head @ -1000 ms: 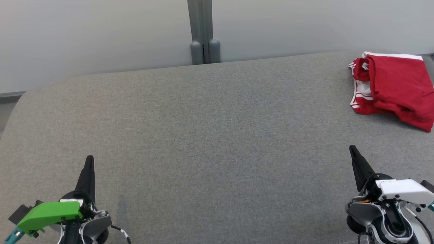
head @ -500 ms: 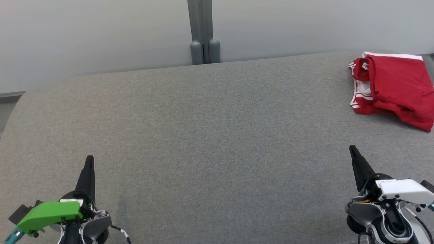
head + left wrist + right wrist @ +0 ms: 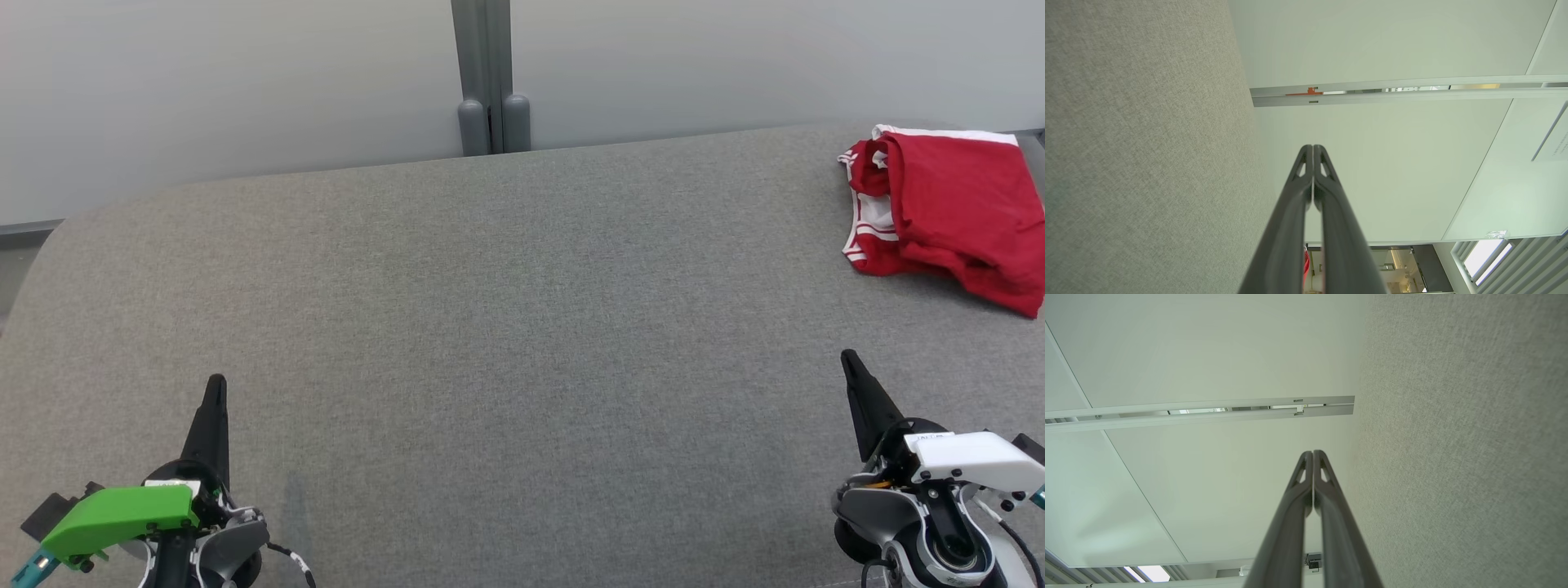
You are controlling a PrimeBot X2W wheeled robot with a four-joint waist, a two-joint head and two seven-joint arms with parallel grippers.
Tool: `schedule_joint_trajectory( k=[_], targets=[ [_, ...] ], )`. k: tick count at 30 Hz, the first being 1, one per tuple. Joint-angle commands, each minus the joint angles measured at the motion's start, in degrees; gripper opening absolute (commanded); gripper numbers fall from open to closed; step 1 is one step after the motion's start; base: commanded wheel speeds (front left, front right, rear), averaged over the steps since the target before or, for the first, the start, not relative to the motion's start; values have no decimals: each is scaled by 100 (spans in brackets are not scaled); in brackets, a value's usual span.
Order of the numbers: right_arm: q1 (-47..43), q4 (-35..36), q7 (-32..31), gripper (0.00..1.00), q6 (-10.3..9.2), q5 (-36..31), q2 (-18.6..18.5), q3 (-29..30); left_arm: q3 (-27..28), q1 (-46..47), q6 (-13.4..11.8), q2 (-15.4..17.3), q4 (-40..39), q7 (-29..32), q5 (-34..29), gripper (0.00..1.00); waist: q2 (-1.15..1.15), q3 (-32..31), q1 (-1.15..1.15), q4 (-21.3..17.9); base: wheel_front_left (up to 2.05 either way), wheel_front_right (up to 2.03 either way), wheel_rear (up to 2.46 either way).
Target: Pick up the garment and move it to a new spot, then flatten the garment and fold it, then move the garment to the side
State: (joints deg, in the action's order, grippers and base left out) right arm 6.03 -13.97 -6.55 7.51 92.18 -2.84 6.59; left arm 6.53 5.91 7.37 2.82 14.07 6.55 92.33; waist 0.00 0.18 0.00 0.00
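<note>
**A:** Where does the garment sit?

**B:** The folded red garment with white striped trim point(image 3: 951, 212) lies in a roughly rectangular bundle at the far right of the grey woven-fabric surface point(image 3: 522, 327). It is near the back edge and runs off the right border of the head view.

**A:** And the grippers?

**B:** The left gripper point(image 3: 216, 384), under its green cover point(image 3: 122, 514), points up from the lower left. Its two dark fingers are pressed together, tips meeting, with nothing between them. The right gripper point(image 3: 849, 359), under a white cover point(image 3: 971, 457), is at the lower right, likewise closed and empty.

**A:** Is either one near the cloth?

**B:** No, both are well apart from it, though the right one is nearer.

**A:** What is behind the surface?

**B:** Pale wall panels point(image 3: 245, 82), with a grey vertical post point(image 3: 488, 77) between them.
</note>
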Motion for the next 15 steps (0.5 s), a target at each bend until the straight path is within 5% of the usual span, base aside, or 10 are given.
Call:
schedule_joint_trajectory(
  k=[1,15],
  targets=[
    [36,-12,-21,0,-4,37,-3,8,16,65,34,4,5,17,16,0,0,0,0,0,0,0,0],
    [36,-12,-20,0,-4,38,-4,6,15,65,34,4,4,16,16,0,0,0,0,0,0,0,0]
  ],
)
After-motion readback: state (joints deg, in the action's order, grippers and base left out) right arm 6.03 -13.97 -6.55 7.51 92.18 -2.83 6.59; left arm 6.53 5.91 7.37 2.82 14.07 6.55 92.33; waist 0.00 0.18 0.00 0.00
